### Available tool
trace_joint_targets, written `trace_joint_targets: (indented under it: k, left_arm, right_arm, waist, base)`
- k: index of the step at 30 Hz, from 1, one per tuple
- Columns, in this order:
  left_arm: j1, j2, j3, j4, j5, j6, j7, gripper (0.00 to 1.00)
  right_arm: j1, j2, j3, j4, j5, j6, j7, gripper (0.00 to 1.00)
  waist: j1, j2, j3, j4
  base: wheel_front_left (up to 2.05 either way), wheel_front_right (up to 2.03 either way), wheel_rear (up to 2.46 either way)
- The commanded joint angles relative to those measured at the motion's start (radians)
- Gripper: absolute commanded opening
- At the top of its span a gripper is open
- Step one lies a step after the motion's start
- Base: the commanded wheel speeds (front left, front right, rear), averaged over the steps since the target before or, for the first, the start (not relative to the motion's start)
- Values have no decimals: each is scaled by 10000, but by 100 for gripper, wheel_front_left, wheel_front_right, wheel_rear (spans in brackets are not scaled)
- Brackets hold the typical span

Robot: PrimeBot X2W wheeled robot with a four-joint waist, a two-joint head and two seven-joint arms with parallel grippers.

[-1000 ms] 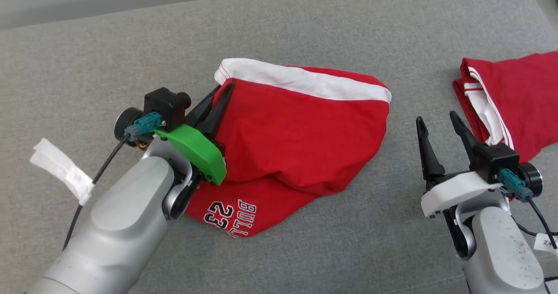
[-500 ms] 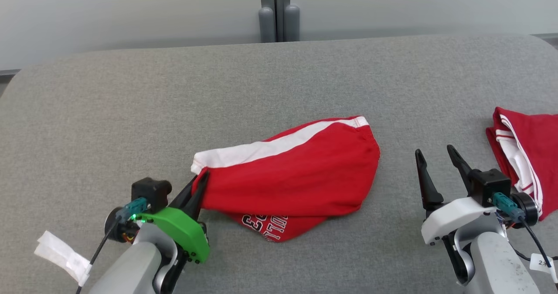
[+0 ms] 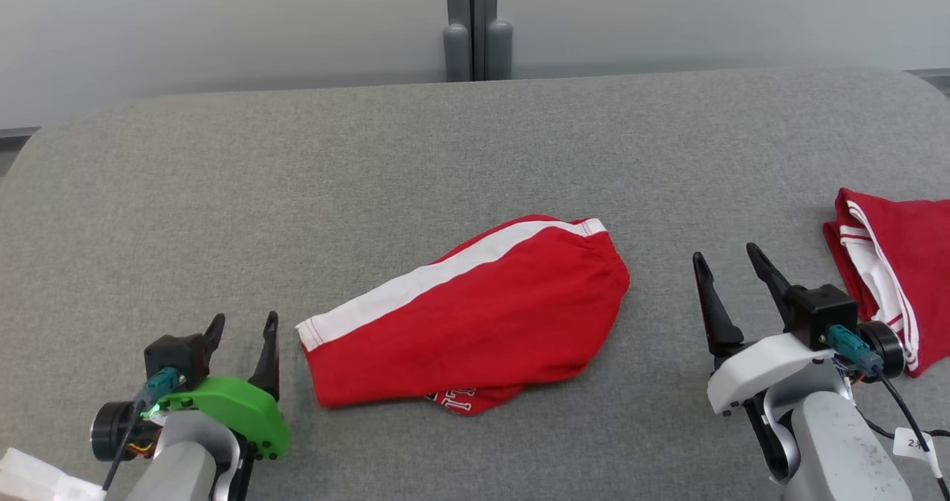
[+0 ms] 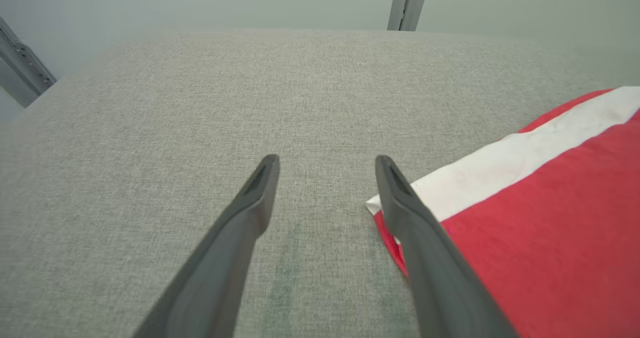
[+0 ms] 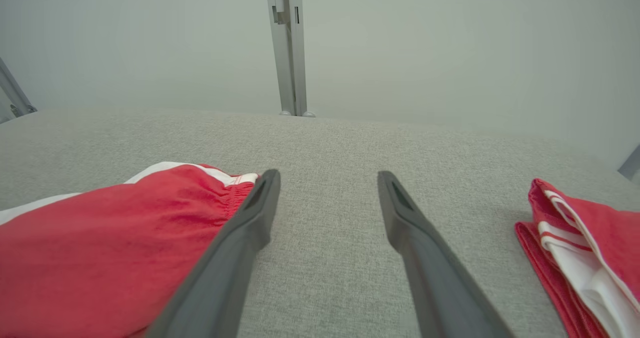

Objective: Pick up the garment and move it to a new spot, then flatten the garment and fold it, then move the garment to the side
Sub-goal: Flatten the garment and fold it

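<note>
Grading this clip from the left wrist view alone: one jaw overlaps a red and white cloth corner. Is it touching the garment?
Observer: No. In the head view the left gripper sits apart from the corner of the garment.
Operator: Where is the right arm?
Observer: The right gripper, jaws open and empty, is between that garment and a second red garment.
Operator: Any print?
Observer: Lettering peeks from under the near edge.

Plenty of bare grey surface (image 3: 260, 167) behind and to the left of the garment (image 3: 475, 315). Only other thing in the way is the folded red pile (image 3: 902, 263) far right, clear gap between.
</note>
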Motion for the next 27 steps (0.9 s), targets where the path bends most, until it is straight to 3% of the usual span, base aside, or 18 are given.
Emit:
trace_joint_targets:
  k: [1, 9, 18, 27]
  left_arm:
    - [264, -48, 263, -80, 225, 77, -23, 100]
    - [1598, -665, 1996, -889, 1420, -5, -23, 100]
    - [1883, -1384, 3094, -1289, 2430, -598, -23, 100]
    - [1357, -1762, 3324, -1390, 2852, -950, -23, 100]
  right_arm:
    - [4, -47, 2, -79, 33, -17, -41, 100]
    - [454, -44, 156, 4, 143, -17, -41, 100]
    - [-110, -44, 622, 408, 248, -17, -41, 100]
    - [-2567, -53, 1571, 2818, 1803, -17, -41, 100]
  waist:
    - [0, 0, -15, -128]
    - [0, 0, -79, -342]
    - [0, 0, 285, -78]
    - [0, 0, 1209, 751]
  base:
    - [0, 0, 0]
    - [0, 0, 0]
    - [0, 0, 0]
    - [0, 0, 0]
